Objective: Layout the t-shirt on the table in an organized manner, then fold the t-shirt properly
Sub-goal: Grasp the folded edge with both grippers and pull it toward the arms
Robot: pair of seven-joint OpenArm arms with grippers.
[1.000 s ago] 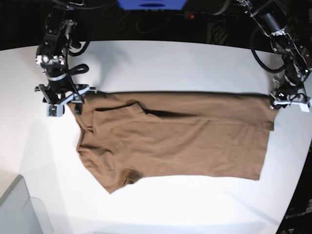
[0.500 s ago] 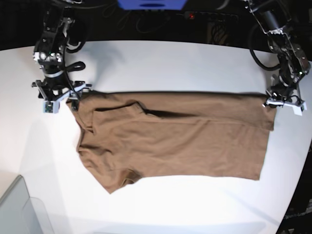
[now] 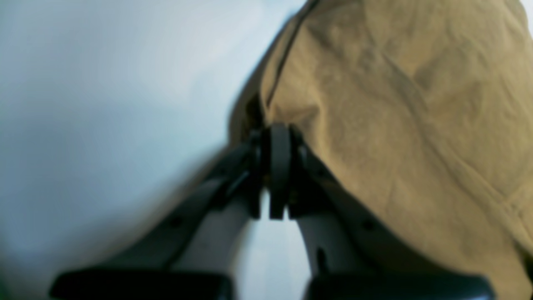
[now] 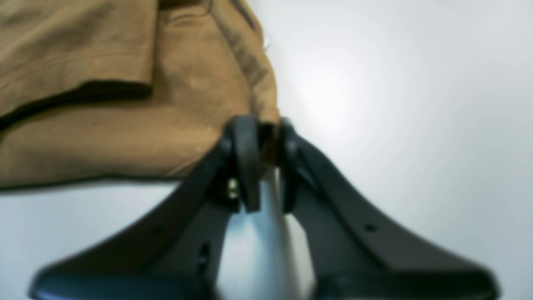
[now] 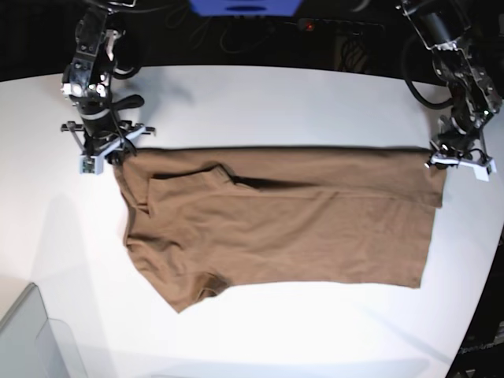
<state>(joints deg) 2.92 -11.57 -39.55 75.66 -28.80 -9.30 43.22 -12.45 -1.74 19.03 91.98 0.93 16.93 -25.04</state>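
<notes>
The tan-brown t-shirt (image 5: 283, 220) lies spread and wrinkled on the white table (image 5: 276, 102), with a sleeve folded over near its upper left. At the shirt's upper right corner, on the base view's right, my left gripper (image 5: 455, 162) is shut on the cloth. Its wrist view shows the left gripper (image 3: 277, 141) pinching the edge of the t-shirt (image 3: 395, 125). On the base view's left, my right gripper (image 5: 106, 154) is closing on the upper left corner. In its wrist view the right gripper (image 4: 266, 133) is closing, with a bit of the t-shirt (image 4: 125, 125) between its tips.
A grey translucent bin (image 5: 31, 339) stands at the front left corner. Dark cables and a blue device (image 5: 244, 6) sit behind the table's far edge. The table's curved edge runs close to the left arm on the right.
The right gripper's jaws are closing onto the shirt's upper left corner, and that corner now sits slightly further up and left. The left gripper has just shut at the upper right corner.
</notes>
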